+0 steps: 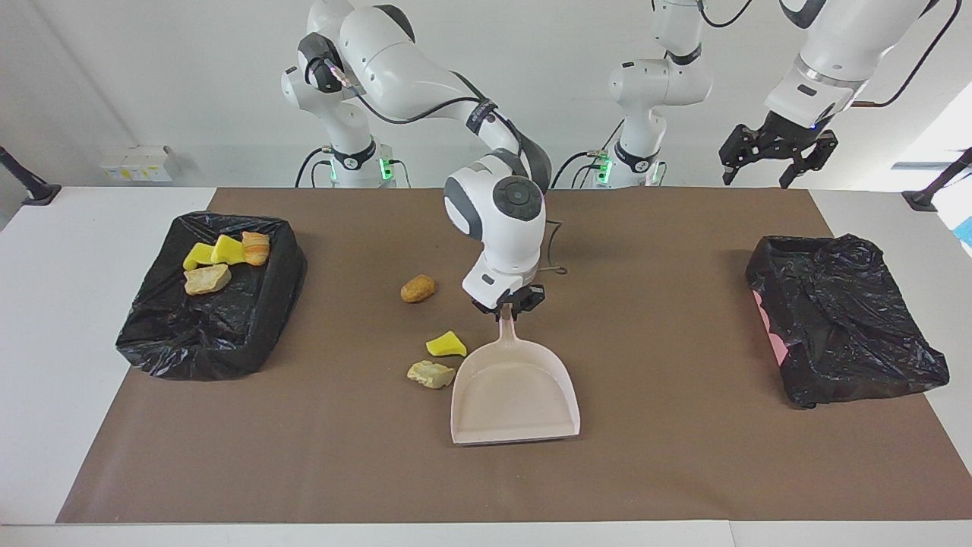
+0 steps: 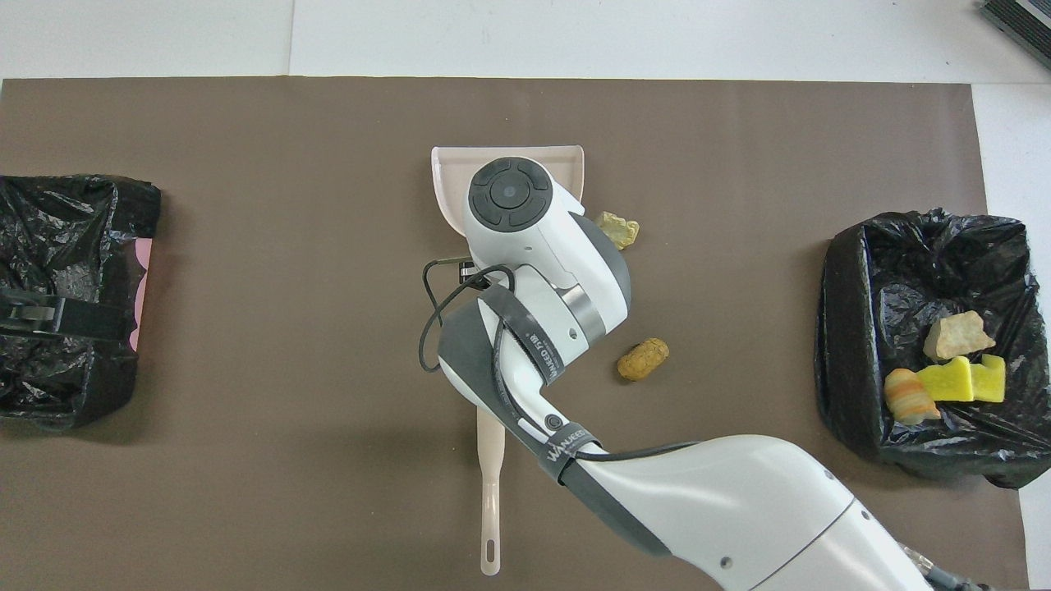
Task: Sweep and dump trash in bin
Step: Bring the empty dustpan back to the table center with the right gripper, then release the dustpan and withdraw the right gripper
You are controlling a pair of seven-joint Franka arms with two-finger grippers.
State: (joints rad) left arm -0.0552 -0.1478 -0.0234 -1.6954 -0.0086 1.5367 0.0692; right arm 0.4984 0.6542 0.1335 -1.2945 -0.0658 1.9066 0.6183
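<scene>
Right gripper (image 1: 507, 305) is clamped on the pink dustpan (image 1: 515, 391) handle mid-bench, three scraps (image 1: 446, 345) just beside it. Left gripper (image 1: 776, 154) waits, fingers apparently spread, above the left-arm end.

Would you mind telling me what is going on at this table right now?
The right tool is gripping the handle of the pink dustpan, with the handle raised off the brown mat. Three scraps still lie on the mat beside the pan; four scraps already sit in the bin at the right arm's end. The left tool waits, raised.
</scene>
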